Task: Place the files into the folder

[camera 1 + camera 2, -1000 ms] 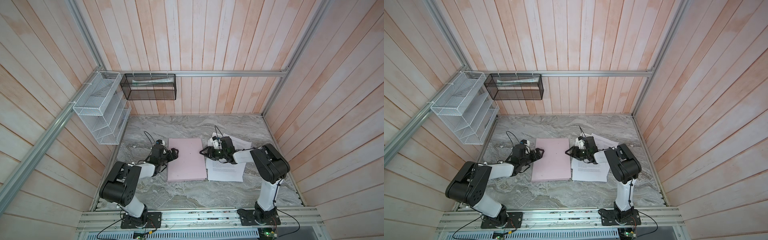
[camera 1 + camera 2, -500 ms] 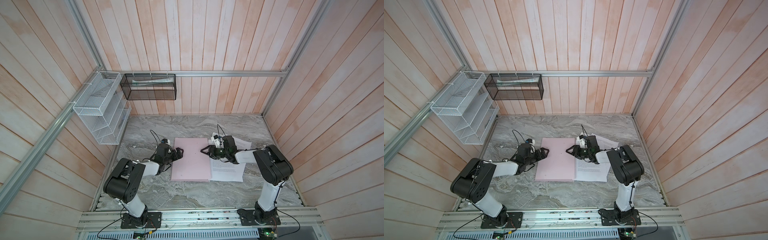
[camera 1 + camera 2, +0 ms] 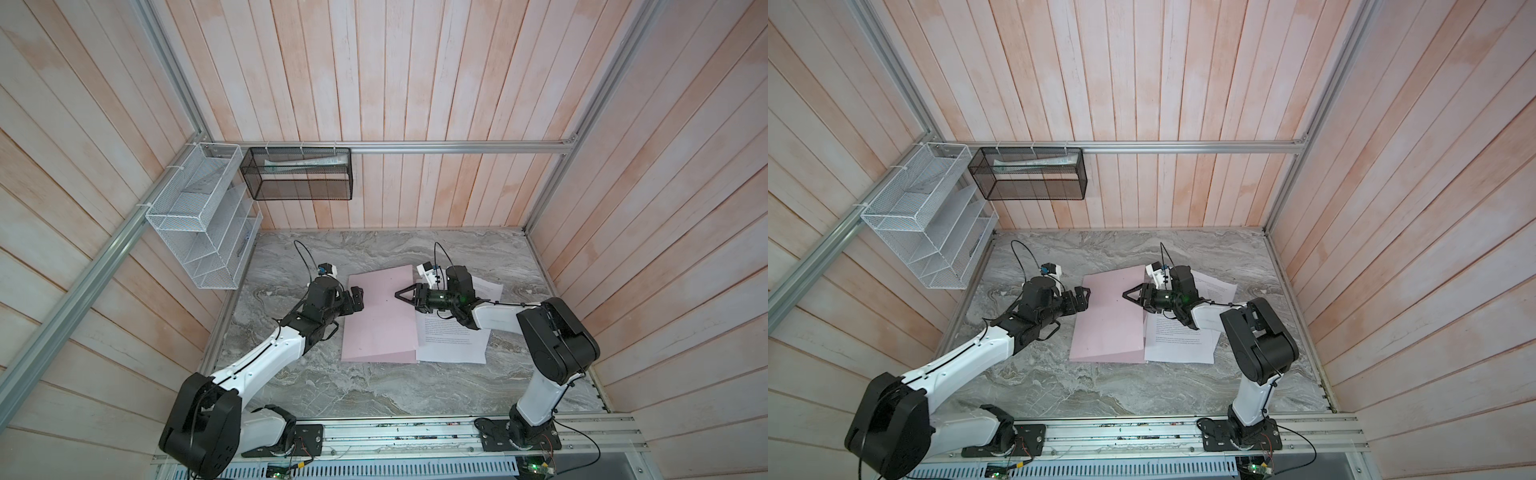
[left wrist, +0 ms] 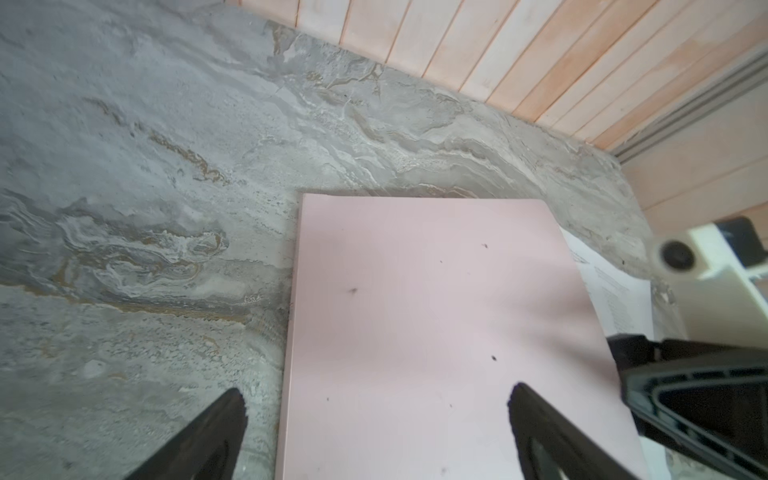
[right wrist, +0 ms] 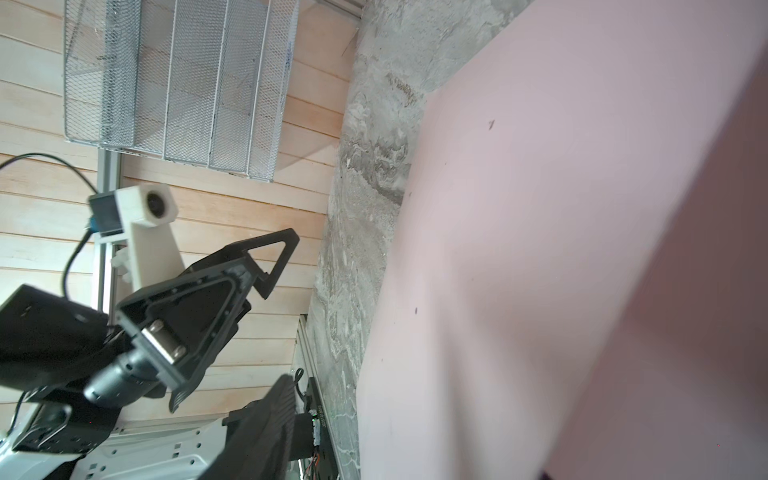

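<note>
Thin pale pink card folder [image 3: 1108, 324] lies mid-frame on grey marble tabletop [image 3: 1100, 395], white printed paper sheets [image 3: 1179, 347] touching its right edge. L gripper [image 3: 1082, 297] sits at folder's left edge, R gripper [image 3: 1128, 296] over its upper right. White wire-mesh rack [image 3: 926, 232] & black wire-mesh basket [image 3: 1027, 172] hang upper left.

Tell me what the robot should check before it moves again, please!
1. Left tool open: ok, its jaws stand wide apart at the left edge of the folder.
2. Folder opened: not ok, its pink cover is only partly lifted.
3. Files inside folder: not ok, the white sheets lie beside it on the table.
4. Right tool gripping anything: cannot tell; it hangs over the folder's far right part.
</note>
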{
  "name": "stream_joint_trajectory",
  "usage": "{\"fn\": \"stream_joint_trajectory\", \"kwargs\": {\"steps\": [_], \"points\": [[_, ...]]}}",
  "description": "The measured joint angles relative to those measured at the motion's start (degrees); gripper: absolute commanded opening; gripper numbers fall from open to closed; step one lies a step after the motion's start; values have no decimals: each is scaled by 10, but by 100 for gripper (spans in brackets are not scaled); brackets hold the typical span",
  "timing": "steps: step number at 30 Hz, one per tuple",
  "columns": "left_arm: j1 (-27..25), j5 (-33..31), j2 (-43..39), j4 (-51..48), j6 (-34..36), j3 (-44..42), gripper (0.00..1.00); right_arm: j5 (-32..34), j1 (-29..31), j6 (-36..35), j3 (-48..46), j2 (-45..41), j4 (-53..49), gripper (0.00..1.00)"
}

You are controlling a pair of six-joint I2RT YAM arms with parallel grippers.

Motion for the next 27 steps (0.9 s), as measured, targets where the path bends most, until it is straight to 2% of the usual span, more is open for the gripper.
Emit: {"fn": "stream_joint_trajectory", "kwargs": {"steps": [9,14,17,20,27], "points": [[-245,-144,-116,-94,72,3,100,-10,15,53,32,0,7,57],[-405,-247,-101,-130,85,34,100,-9,25,87,40,0,3,58],[-479,-290,-66,-136,93,63,100,-6,28,101,40,-2,0,58],[-509,-305,-31,-137,97,82,100,-1,30,111,40,-10,-1,58],[-510,-338,24,-140,92,85,100,3,35,134,29,-36,15,57]]}}
